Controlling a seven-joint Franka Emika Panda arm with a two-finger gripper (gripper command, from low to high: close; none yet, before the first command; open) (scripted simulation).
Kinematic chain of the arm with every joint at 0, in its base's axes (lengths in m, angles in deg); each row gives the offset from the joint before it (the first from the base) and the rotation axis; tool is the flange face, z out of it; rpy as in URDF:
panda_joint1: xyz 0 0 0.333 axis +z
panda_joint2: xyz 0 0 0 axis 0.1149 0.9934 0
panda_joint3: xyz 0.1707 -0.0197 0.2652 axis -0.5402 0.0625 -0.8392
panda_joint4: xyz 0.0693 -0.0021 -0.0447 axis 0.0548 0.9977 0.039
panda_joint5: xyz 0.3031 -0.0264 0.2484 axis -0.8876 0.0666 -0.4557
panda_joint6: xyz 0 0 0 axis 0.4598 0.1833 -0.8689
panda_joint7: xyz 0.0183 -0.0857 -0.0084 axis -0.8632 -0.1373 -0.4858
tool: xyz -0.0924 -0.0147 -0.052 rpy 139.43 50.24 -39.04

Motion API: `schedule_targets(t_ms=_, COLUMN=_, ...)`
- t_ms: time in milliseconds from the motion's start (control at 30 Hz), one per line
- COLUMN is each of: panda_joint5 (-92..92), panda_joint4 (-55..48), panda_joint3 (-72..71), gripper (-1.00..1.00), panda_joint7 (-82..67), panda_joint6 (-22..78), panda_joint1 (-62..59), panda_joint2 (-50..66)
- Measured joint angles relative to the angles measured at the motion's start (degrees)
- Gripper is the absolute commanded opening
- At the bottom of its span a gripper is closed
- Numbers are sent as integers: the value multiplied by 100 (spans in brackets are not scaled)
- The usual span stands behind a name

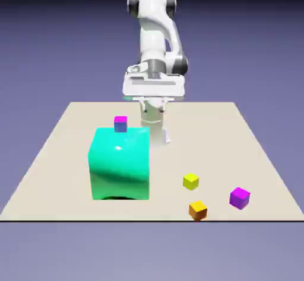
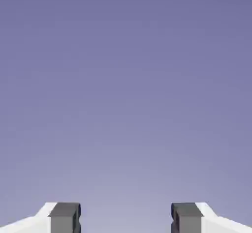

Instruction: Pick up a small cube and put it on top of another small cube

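Observation:
The tiny yellow cube (image 1: pixel 190 181) rests on the table toward the front, right of the big teal block. The tiny all-purple-magenta cube (image 1: pixel 239 198) sits farther to the exterior view's right, apart from the yellow one. My gripper (image 1: pixel 159 133) hangs near the table's far side, behind the teal block and well away from both cubes. In the hand view my gripper (image 2: pixel 125 219) is open: the two grey fingertips (image 2: pixel 64 218) stand wide apart with nothing between them. That view shows only the plain blue-violet backdrop, with no cube in it.
A big glossy teal block (image 1: pixel 120 163) stands left of centre on the beige table (image 1: pixel 249 131). A small cube with magenta top and blue side (image 1: pixel 120 123) sits on top of it, at its back edge. A small orange cube (image 1: pixel 198 209) lies near the front edge, between the yellow and purple cubes.

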Motion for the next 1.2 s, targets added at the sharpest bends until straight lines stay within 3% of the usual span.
schedule_targets(t_ms=1200, panda_joint5=-5245, panda_joint4=-1400, panda_joint3=5728, gripper=0, panda_joint7=2267, panda_joint6=4044, panda_joint1=7475, panda_joint2=5052)
